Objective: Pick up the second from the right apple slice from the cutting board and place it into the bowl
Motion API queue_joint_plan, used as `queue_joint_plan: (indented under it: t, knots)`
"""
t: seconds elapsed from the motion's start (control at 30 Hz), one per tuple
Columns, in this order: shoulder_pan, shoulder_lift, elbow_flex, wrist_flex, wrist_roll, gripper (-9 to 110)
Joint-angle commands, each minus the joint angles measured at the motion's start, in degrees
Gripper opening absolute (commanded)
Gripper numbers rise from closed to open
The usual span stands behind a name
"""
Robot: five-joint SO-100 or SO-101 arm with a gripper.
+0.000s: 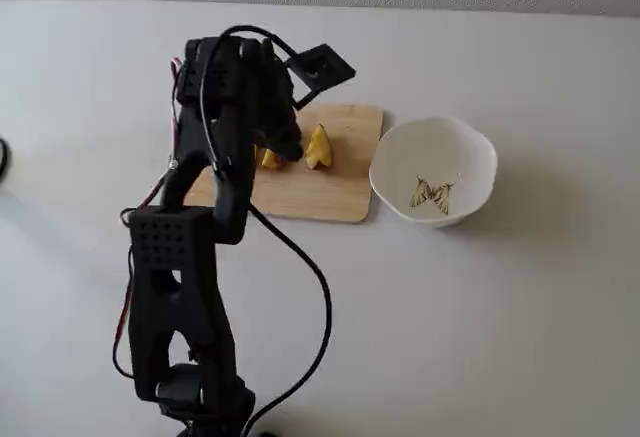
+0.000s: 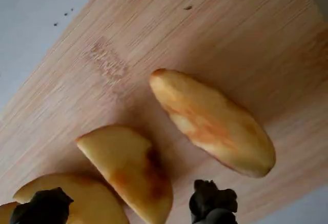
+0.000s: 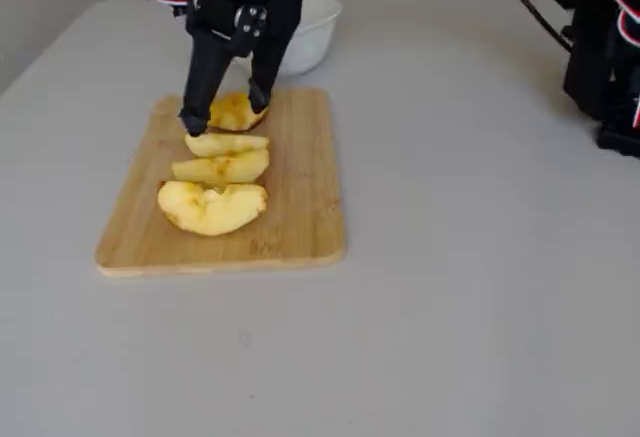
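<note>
The gripper (image 2: 128, 206) stands with fingers spread, empty, straddling the apple slice (image 2: 128, 167) at lower centre of the wrist view; its long axis runs upper left to lower right on the cutting board (image 2: 215, 44); the arm hides it in a fixed view, right of which sits the bowl (image 1: 478, 162).

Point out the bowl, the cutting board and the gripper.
bowl (image 1: 400, 152): fixed view, left rim.
cutting board (image 3: 300, 207): fixed view, bare wood right of the slices.
gripper (image 3: 222, 112): fixed view, midway between its fingertips.
</note>
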Motion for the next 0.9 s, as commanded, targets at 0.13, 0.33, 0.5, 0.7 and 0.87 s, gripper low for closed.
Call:
queue_joint_plan:
  t: [0.13,0.33,0.5,0.7,0.87]
  knots:
    - [0.0,-2.02,-5.63,0.35,-0.26,33]
    - [-2.02,-4.39,-6.33,0.7,0.18,32]
    - [-2.11,-9.4,-13.18,3.34,0.0,26]
    - [-2.64,-24.61,-39.29,14.41,-0.7,8]
    - [-3.08,-25.49,-38.94,14.41,-0.7,0]
